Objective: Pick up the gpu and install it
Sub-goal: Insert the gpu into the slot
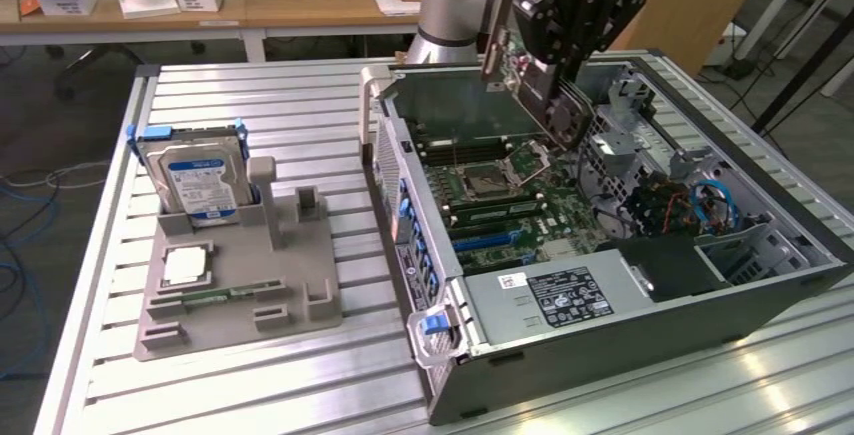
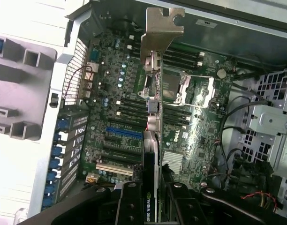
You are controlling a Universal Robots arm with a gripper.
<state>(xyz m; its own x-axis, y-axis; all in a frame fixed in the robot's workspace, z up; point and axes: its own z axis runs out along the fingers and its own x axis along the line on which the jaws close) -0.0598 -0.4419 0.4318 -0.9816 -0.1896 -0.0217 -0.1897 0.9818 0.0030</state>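
My gripper (image 1: 550, 63) hangs over the open computer case (image 1: 441, 355), shut on the gpu (image 1: 567, 115). The card is a thin black board with a silver metal bracket (image 1: 495, 40) at one end, held tilted above the motherboard (image 1: 514, 205). In the wrist view the gpu (image 2: 151, 159) shows edge-on between my fingers (image 2: 129, 204), its bracket (image 2: 161, 30) at the far end. It hovers above the board, apart from the blue slot (image 2: 124, 132) and the white slot (image 2: 114, 168) beside it. The gripper (image 2: 152, 199) clamps the card's upper edge.
A grey parts holder (image 1: 287, 315) stands on the slatted table at the exterior view's left, carrying a silver hard drive (image 1: 200, 180), a processor (image 1: 184, 265) and a green memory stick (image 1: 227, 293). Inside the case sit a power supply (image 1: 561, 295), drive cages (image 2: 270, 122) and loose cables (image 1: 701, 205).
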